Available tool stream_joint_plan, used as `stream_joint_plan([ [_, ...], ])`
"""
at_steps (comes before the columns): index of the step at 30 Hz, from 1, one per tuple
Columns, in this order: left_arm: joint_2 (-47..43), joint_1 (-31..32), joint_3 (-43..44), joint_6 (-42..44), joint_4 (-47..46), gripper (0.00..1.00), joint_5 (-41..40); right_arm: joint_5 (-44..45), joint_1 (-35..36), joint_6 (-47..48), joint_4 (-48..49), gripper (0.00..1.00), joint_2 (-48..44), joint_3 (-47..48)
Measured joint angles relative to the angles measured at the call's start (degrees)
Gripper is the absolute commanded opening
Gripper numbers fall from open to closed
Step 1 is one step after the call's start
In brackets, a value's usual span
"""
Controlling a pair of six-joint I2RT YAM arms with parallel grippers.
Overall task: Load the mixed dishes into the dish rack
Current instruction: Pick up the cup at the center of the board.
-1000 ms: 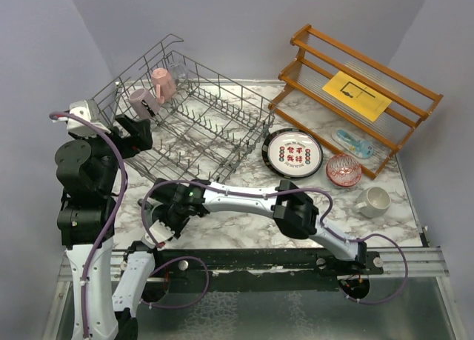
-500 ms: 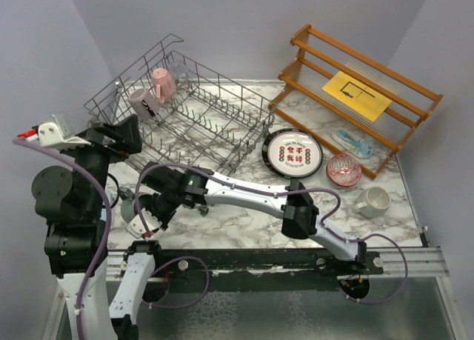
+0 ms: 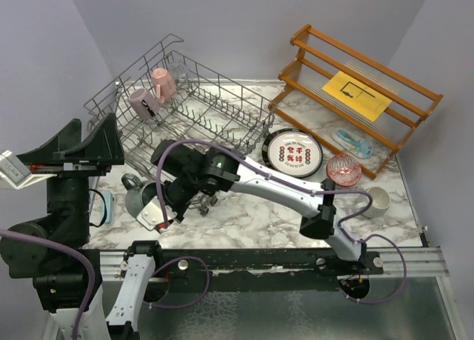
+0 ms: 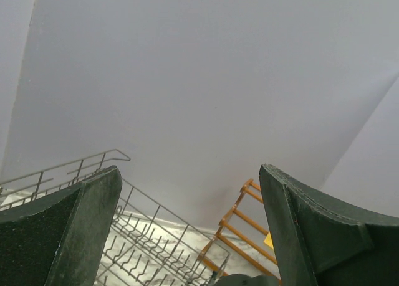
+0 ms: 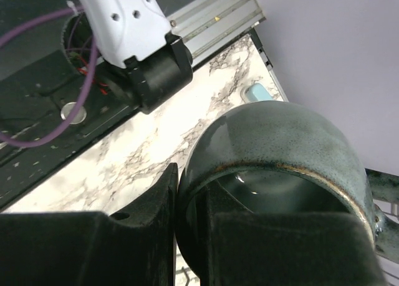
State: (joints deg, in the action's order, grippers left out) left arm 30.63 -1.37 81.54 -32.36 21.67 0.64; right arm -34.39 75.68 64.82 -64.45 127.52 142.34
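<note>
My right gripper is shut on the wall of a grey-teal mug, just off the near left corner of the dish rack. In the right wrist view one finger is outside the mug and one inside, at my gripper. My left gripper is open and empty, raised high at the left, its fingers wide apart. A pink mug and a mauve mug sit in the rack. The black-rimmed plate, red bowl and cream mug are on the table.
An orange-brown wooden shelf stands at the back right with a yellow paper sheet and a blue patterned bowl on it. A small pale-blue object lies at the table's left edge.
My left arm has swung up and back from the rack's left side, its gripper now high. My right arm has lifted the mug up, near the rack's near corner.
</note>
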Motion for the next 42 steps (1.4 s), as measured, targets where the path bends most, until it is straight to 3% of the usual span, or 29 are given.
stream_joint_plan([
  [13, -0.2, 0.0, -7.4, -8.1, -5.9, 0.99, 0.8, 7.8, -1.7, -0.5, -6.3, 0.01, -14.1, -11.0],
  [22, 5.1, 0.0, -15.6, -18.4, -12.3, 0.99, 9.7, 14.3, -14.5, -1.8, -5.7, 0.01, -22.9, -22.9],
  [27, 10.4, 0.0, -20.7, -25.0, -17.3, 0.98, 15.5, 19.0, -17.7, -0.9, -4.2, 0.01, -28.8, -29.7],
  [35, 15.8, 1.3, -26.8, -32.9, -23.3, 0.94, 20.5, 29.3, -18.4, 8.8, 0.7, 0.01, -37.0, -45.9],
  [42, 18.9, 8.7, -26.9, -33.1, -24.5, 0.89, 20.3, 38.3, -20.9, 19.4, 10.0, 0.01, -40.2, -54.5],
])
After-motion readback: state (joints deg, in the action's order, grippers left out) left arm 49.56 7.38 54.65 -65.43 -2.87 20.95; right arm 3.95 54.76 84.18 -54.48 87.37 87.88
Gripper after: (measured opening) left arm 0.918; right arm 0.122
